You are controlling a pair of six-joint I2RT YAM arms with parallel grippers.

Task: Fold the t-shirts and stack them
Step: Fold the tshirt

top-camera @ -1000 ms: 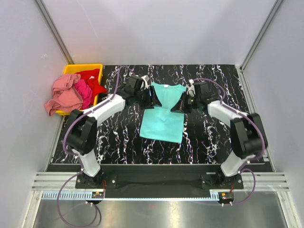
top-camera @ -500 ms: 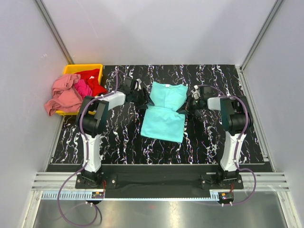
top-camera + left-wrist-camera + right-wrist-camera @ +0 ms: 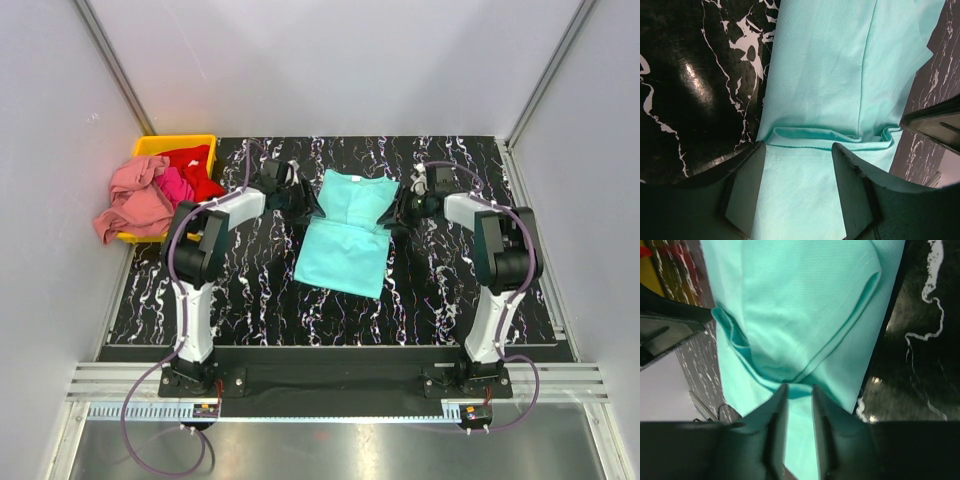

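The top camera looks steeply down from behind the arms over the whole bench (image 3: 250,290). Both wrist cameras sit close above the teal shirt (image 3: 345,240), looking past the left claw (image 3: 800,147) and right claw (image 3: 799,388), and seemingly share its folded middle.

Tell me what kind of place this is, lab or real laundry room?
Most likely a lab robot test cell: plain white panel walls on metal frame posts, a black marbled table with left arm and right arm bolted at its near edge, a yellow bin of t-shirts, one teal t-shirt laid out.
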